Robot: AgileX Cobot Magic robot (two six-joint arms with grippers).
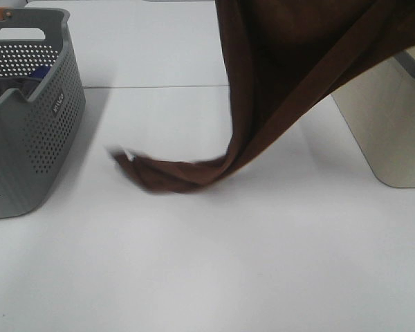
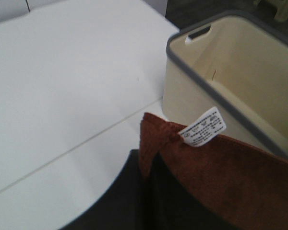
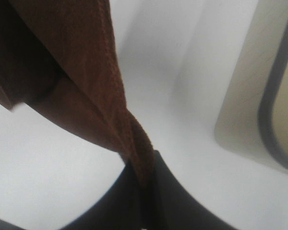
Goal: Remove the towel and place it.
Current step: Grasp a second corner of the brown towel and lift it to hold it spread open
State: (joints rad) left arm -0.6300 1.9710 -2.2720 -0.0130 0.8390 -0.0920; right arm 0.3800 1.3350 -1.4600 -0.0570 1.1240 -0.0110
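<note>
The dark brown towel [image 1: 290,62] hangs from above the top edge of the exterior high view. Its low end [image 1: 162,176] swings above the white table. Neither gripper shows in that view. In the left wrist view my left gripper [image 2: 146,165] is shut on a towel corner [image 2: 216,172] with the small white tag [image 2: 203,127], above the table beside the cream bin. In the right wrist view my right gripper [image 3: 143,175] is shut on a twisted hemmed edge of the towel [image 3: 86,62], which hangs over the table.
A grey perforated basket [image 1: 52,117] stands at the left with bluish fabric [image 1: 38,71] inside. A cream bin with a grey rim [image 1: 394,124] stands at the right, also in the left wrist view [image 2: 221,72] and the right wrist view [image 3: 245,96]. The table [image 1: 228,263] is white.
</note>
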